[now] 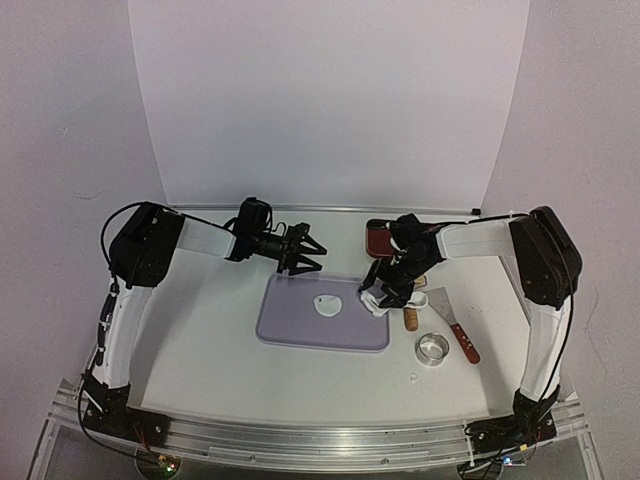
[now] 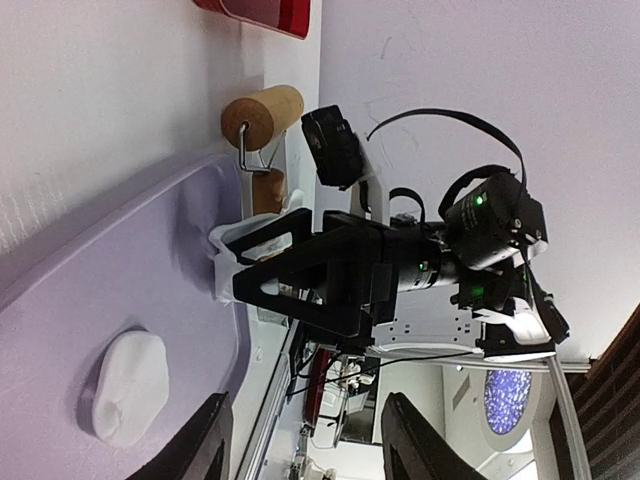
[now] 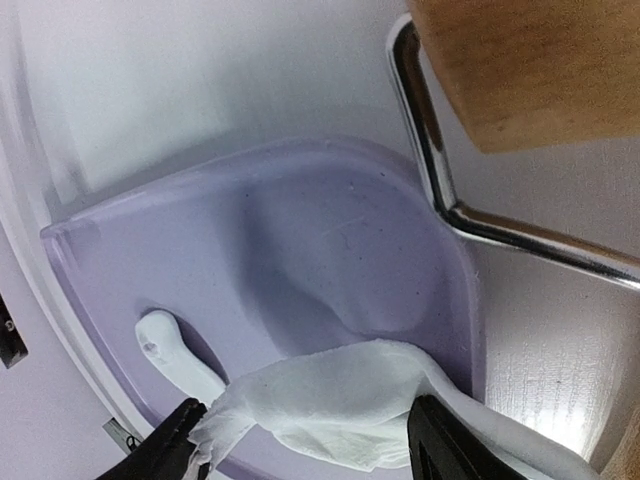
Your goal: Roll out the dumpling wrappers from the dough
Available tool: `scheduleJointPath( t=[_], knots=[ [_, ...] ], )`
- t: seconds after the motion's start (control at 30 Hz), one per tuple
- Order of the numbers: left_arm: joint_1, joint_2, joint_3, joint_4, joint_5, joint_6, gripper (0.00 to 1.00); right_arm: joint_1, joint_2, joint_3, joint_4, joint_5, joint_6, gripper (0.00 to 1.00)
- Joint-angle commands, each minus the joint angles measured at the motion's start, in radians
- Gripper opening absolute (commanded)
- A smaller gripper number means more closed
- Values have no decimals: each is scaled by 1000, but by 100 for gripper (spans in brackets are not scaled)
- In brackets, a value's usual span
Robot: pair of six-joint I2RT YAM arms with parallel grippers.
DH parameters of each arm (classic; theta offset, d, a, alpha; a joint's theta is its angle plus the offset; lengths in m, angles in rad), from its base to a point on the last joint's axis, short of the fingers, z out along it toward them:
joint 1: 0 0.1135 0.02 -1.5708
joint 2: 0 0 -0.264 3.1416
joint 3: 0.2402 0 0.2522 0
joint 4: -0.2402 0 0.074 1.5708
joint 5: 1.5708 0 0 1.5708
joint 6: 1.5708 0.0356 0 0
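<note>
Your right gripper fills the bottom of its wrist view. Jaws stand well apart, and a ragged white sheet (thin dough or tissue, can't tell which) spans the gap and runs out past the right-hand finger. Whether you actually have it pinched can't be told. That gripper sits low over the right end of the lilac tray. The dough is one small soft white lump, flattish, lying on the tray floor a little right of centre. It is clear of both grippers, and the top view shows a short gap between it and the sheet. Your left gripper hangs over the tray's far edge with fingers spread wide and nothing between them. Its camera looks across the tray at the other gripper. A wooden roller lies on the white table just beside the tray's right rim, the head joined to its wooden handle by a bent steel bracket. The right wrist camera sees the head and bracket up close. Nearer the arm bases, on the right, a metal ring cutter rests flat on the table. A scraper with a red-brown handle lies just beside it. A dark red dish sits at the far side of the table, behind your right gripper.
</note>
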State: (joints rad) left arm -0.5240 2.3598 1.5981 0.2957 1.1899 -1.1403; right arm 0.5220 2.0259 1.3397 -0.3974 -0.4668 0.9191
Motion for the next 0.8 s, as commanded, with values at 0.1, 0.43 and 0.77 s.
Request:
scheduleJointPath(
  t=[0.1,0.43,0.77],
  knots=[
    [-12,-119,108,-421,-96,335,50,4,16,70,-36,-9,-32,69],
    [-107,-106,329,-885,-366,684,43,4,-44,217,-291,108,-125,71],
    [-198,-42,478,-881,-399,689,42,3,-105,321,-417,178,-123,72]
  ],
)
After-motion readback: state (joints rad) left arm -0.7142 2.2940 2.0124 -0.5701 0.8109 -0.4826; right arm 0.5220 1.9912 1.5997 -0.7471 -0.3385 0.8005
